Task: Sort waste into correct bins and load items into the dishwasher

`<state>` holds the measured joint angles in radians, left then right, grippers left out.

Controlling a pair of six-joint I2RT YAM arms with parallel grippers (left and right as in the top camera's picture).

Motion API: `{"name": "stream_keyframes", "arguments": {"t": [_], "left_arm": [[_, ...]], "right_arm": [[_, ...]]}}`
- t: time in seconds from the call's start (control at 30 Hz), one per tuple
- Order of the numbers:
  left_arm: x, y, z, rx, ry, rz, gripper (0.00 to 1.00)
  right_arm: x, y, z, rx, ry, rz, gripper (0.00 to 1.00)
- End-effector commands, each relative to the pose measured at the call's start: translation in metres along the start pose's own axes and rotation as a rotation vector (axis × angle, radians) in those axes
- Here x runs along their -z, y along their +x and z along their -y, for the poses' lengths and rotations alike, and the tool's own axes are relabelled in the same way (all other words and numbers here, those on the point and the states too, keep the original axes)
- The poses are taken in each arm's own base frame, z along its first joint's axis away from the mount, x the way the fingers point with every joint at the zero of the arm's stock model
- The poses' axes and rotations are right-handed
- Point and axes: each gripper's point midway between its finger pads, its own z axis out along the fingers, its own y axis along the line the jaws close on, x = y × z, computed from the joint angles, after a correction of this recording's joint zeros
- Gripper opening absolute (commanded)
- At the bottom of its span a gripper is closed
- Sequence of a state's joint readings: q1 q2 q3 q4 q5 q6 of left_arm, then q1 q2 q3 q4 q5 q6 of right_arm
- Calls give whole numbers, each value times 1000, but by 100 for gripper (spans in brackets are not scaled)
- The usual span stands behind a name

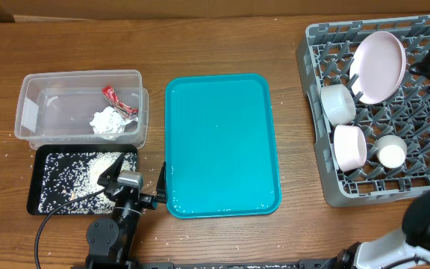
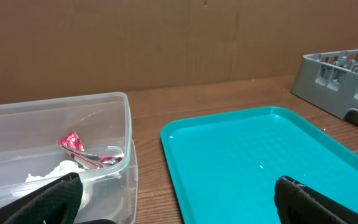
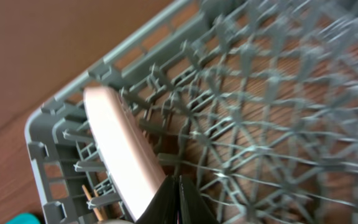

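The clear tub (image 1: 36, 90) holds the red wrapper (image 1: 118, 101) and the white tissue wad (image 1: 107, 122); both also show in the left wrist view, the wrapper (image 2: 73, 142) and the tissue (image 2: 55, 171). Rice grains (image 1: 80, 172) lie in the black tray (image 1: 36, 202). The grey dish rack (image 1: 316, 45) holds a large plate (image 1: 379, 66) on edge, two bowls (image 1: 338, 103) (image 1: 351, 146) and a small cup (image 1: 391, 153). My left gripper (image 1: 136, 173) (image 2: 179, 211) is open and empty, over the right end of the black tray, beside the teal tray. My right gripper (image 1: 422, 66) (image 3: 179, 199) is shut and empty, beside the plate (image 3: 123, 149) over the rack. A chopstick end (image 3: 91, 198) shows in the rack.
A teal serving tray (image 1: 222, 146) (image 2: 260, 149) lies in the middle of the table. A few rice grains are scattered on the wood around the black tray. A brown wall stands behind the table.
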<state>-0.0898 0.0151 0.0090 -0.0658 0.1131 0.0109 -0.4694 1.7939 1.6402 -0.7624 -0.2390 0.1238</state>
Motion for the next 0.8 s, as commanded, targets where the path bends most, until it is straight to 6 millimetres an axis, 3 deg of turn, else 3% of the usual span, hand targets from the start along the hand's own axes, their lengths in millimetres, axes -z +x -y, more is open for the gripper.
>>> {"name": "stream_keyframes", "arguments": {"t": [0.0, 0.27, 0.43, 0.7, 0.77], "left_arm": [[0, 0, 0, -12, 0, 6, 100], [0, 0, 0, -12, 0, 6, 100], [0, 0, 0, -12, 0, 5, 100], [0, 0, 0, -12, 0, 6, 100], [0, 0, 0, -12, 0, 6, 100]], "right_arm": [[-17, 1, -12, 13, -73, -19, 4], [-31, 5, -11, 26, -87, -34, 4], [-26, 20, -41, 43, -258, -99, 4], [-27, 45, -52, 45, -241, -191, 4], [-26, 51, -62, 113, -275, -202, 4]]}}
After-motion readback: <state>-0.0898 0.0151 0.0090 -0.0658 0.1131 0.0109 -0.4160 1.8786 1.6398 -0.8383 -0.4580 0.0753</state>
